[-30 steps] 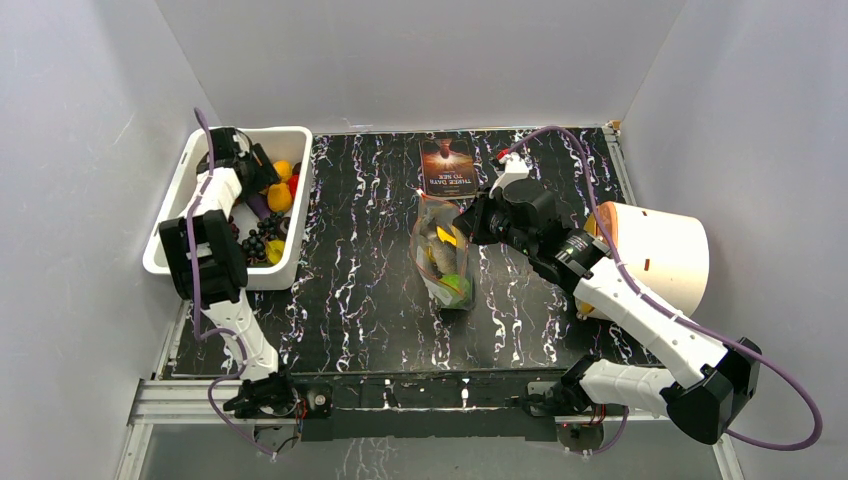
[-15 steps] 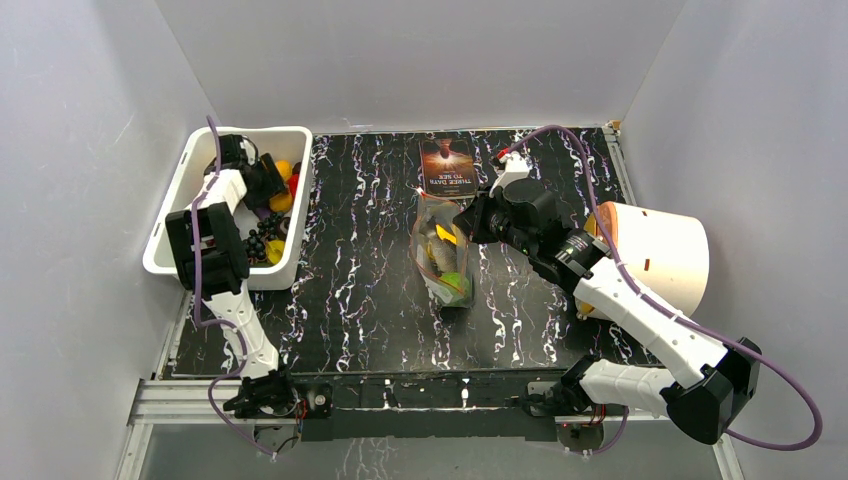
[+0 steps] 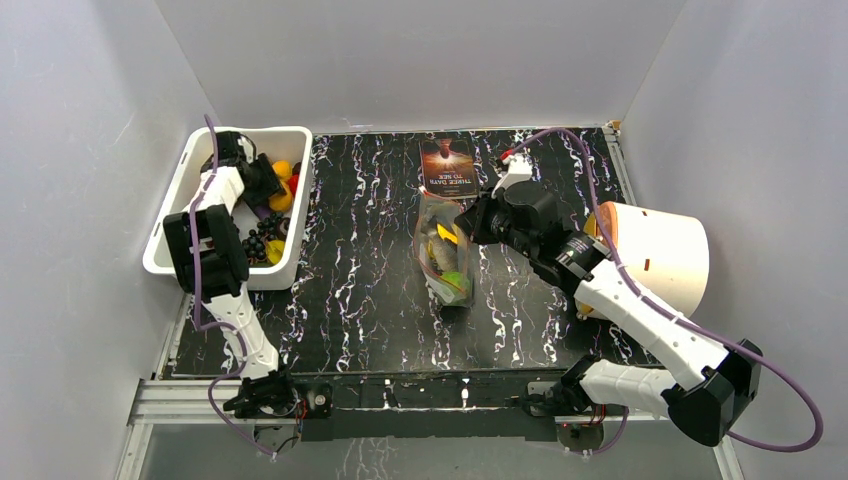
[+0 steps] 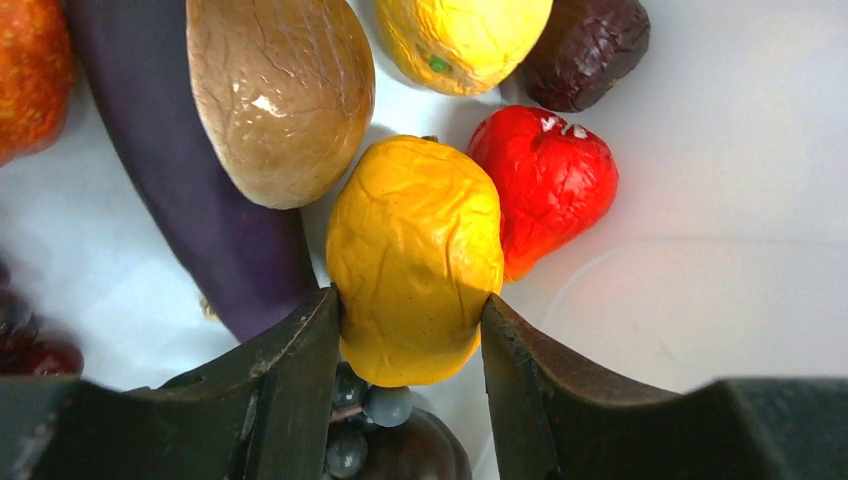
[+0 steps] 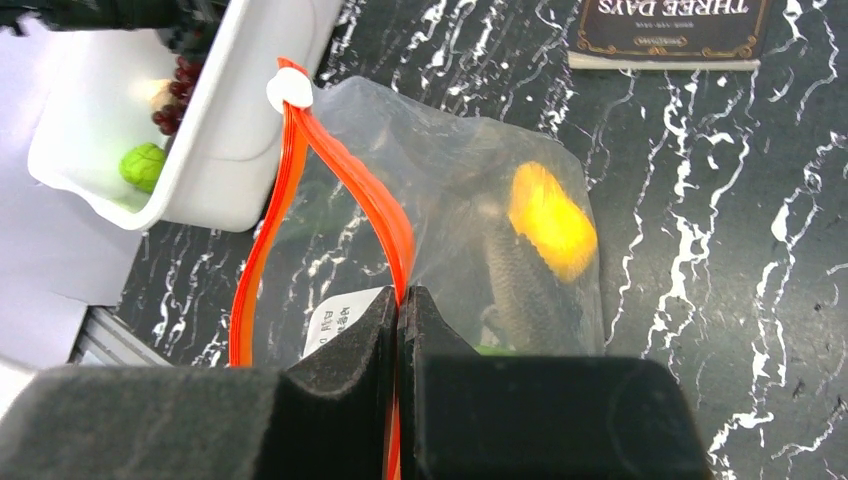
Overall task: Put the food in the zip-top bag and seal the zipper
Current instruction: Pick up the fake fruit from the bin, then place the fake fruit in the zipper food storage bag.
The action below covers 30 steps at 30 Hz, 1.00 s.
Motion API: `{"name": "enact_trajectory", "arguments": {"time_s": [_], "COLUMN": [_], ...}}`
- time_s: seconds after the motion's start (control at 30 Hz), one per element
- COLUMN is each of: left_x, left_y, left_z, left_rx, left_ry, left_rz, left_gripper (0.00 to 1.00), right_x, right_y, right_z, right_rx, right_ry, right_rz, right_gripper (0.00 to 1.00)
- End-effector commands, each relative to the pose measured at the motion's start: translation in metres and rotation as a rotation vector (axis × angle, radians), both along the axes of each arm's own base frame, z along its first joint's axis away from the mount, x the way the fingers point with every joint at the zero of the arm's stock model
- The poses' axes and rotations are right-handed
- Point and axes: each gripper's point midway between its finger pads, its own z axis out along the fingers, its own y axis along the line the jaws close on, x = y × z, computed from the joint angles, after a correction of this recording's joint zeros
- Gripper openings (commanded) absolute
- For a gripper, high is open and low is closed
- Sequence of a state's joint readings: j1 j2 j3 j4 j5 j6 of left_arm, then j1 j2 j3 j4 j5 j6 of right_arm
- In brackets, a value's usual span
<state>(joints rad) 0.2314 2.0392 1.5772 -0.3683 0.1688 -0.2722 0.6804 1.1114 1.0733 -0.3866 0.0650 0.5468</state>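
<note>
Right gripper [image 5: 402,298] is pinched closed on the zipper [image 5: 397,255]. The zip-top bag [image 5: 470,150] lies mid-table, extending ahead of its fingertips. Left gripper [image 4: 412,305] is inside the white tub [image 3: 272,133], jaws half-wide, both fingers touching a yellow fruit [image 4: 415,230].

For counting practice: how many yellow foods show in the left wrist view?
2 yellow foods: one in the left end effector, one at the top edge. More may be hidden.
</note>
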Motion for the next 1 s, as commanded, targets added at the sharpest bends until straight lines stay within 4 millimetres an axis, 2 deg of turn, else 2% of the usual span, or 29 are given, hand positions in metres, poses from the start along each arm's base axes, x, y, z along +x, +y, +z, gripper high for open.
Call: {"name": "enact_trajectory", "arguments": {"time_s": [0.0,0.07,0.2,0.33,0.47,0.7,0.8,0.97], "left_x": [-0.014,-0.026,-0.046,-0.062,-0.081,-0.113,-0.123,-0.131], "left_y": [0.000,0.004,0.002,-0.021,-0.059,-0.122,-0.136,-0.141], "left_z": [0.060,0.069,0.103,0.133,0.163,0.189,0.199,0.222], "left_rx": [0.043,0.076,0.088,0.003,-0.106,-0.272,-0.293,-0.293], "left_ry": [-0.084,-0.091,-0.155,-0.224,-0.318,-0.399,-0.419,-0.462], "left_rz": [0.026,0.051,0.087,0.057,-0.029,-0.202,-0.262,-0.283], "left_gripper": [0.21,0.21,0.22,0.22,0.21,0.21,0.21,0.21], "right_x": [0.011,0.016,0.022,0.029,0.032,0.031,0.031,0.033], "right_y": [-0.005,-0.006,-0.003,-0.006,-0.004,0.006,0.012,0.024], "right_z": [0.005,0.004,0.021,0.030,0.029,0.031,0.030,0.025], "right_rx": [0.013,-0.002,0.002,-0.039,-0.064,-0.010,0.016,0.025], "right_ry": [-0.047,-0.046,-0.084,-0.126,-0.103,-0.093,-0.072,-0.058], "right_rz": [-0.060,-0.080,-0.078,-0.083,-0.082,-0.057,-0.048,-0.005], "right_gripper": [0.00,0.00,0.00,0.00,0.00,0.00,0.00,0.00]}}
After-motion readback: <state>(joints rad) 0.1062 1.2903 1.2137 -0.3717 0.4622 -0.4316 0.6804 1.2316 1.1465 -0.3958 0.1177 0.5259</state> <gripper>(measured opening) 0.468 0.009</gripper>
